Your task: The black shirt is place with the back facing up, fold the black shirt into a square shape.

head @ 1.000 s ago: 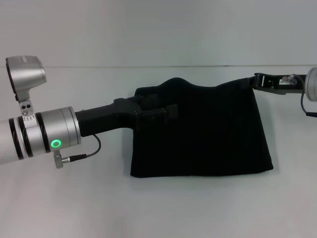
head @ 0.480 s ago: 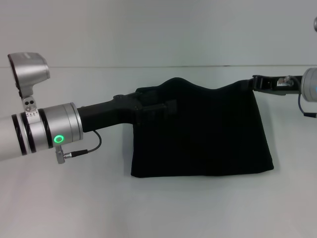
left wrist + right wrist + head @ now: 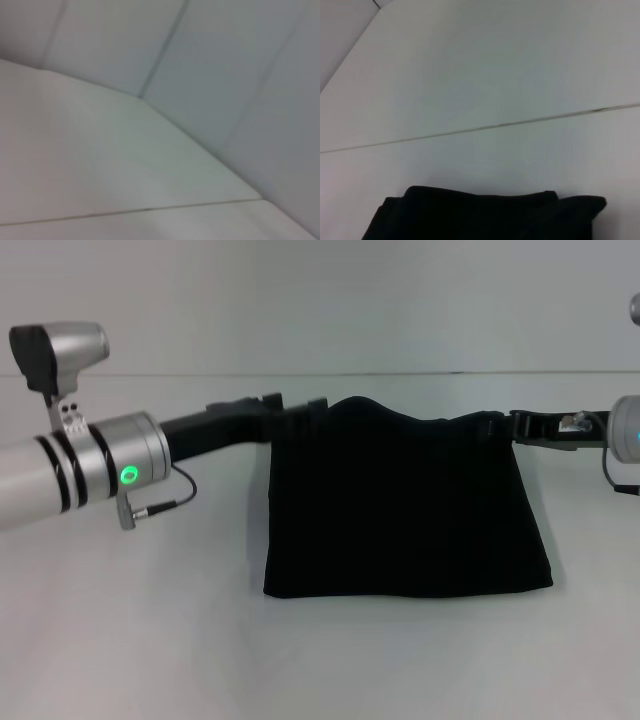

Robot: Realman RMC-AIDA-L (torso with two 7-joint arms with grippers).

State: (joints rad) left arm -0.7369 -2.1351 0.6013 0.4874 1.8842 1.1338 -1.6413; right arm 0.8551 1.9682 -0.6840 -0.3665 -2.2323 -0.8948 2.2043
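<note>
**Shirt with grippers at both far corners, near edge on bench**

The shirt [image 3: 405, 505] sits mid-scene, folded into a rough rectangle. Its near edge lies flat on the white bench [image 3: 150, 640]. Its far edge runs in a wavy line between the two corners, with a hump toward the left and a dip toward the right. No lettering shows on the upper side.

The left gripper [image 3: 300, 410] is at the far left corner of the shirt, reaching in from the left. Black jaws against black cloth: they are spread, not pinching the corner. The left wrist view shows only bare bench and wall [image 3: 225, 60].

The right gripper [image 3: 510, 425] is at the far right corner, reaching in from the right. The cloth lies slack up to it, and the jaws look pressed together on that corner. The right wrist view shows a bunched edge of the shirt [image 3: 485, 212] and the bench beyond it, with a seam line crossing the surface.
</note>
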